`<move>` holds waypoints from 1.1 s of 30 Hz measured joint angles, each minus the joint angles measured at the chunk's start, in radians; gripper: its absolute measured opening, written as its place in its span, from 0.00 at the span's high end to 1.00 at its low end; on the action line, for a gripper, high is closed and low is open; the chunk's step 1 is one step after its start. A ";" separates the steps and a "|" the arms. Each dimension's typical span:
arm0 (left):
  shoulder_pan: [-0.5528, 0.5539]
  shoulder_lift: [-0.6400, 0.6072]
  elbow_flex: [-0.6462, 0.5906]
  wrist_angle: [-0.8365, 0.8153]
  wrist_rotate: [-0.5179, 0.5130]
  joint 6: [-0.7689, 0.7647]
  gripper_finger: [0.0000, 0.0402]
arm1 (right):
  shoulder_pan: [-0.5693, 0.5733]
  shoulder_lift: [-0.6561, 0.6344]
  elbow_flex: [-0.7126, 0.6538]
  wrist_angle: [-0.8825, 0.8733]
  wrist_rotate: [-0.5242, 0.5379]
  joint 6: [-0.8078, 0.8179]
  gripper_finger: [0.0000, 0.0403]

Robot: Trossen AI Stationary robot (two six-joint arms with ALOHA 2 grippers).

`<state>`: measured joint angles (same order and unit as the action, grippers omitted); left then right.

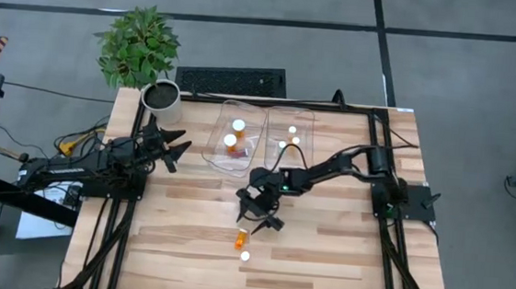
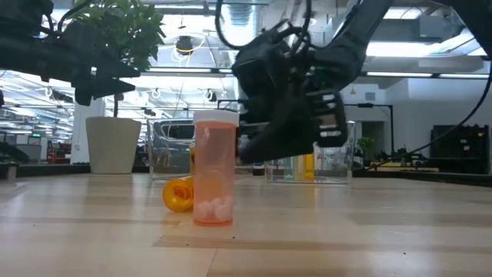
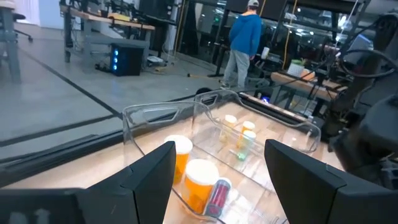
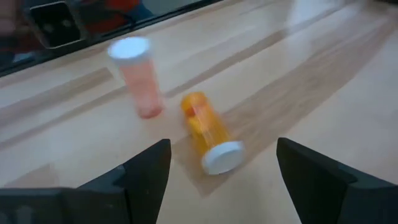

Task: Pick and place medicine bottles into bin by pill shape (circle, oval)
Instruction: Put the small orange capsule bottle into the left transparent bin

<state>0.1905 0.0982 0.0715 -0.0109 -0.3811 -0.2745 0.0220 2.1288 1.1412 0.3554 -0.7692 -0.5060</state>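
Observation:
An orange bottle [image 4: 205,127] lies on its side on the table, white cap toward my right gripper; it also shows in the high view [image 1: 241,239]. A paler bottle [image 4: 138,78] stands upright on its base just beyond it, near the table's front [image 1: 245,255]. My right gripper [image 1: 264,217] hovers open above the table just short of the lying bottle, touching nothing. My left gripper [image 1: 177,147] is open and empty at the table's left, facing two clear bins. The left bin [image 1: 223,156] holds two orange bottles [image 3: 198,180]; the right bin [image 1: 308,121] holds three small bottles [image 1: 292,138].
A white plant pot [image 1: 163,102] with a green plant stands at the far left corner. The bins stand side by side at the far middle of the table. A person in a blue top [image 3: 244,37] stands in the room beyond. Bare wood lies around the two loose bottles.

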 joint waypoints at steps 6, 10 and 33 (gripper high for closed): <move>0.000 0.000 0.000 0.002 0.000 0.004 0.40 | -0.006 0.005 0.026 -0.003 -0.020 -0.022 0.25; 0.000 0.000 0.000 0.001 0.000 0.006 0.40 | -0.006 0.006 0.038 -0.011 -0.020 -0.027 0.25; 0.000 0.000 0.000 -0.006 0.009 0.007 0.40 | -0.009 0.118 0.122 -0.043 -0.102 0.057 0.28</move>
<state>0.1905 0.0982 0.0715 -0.0170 -0.3725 -0.2676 0.0133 2.2471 1.2636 0.3129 -0.8713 -0.4492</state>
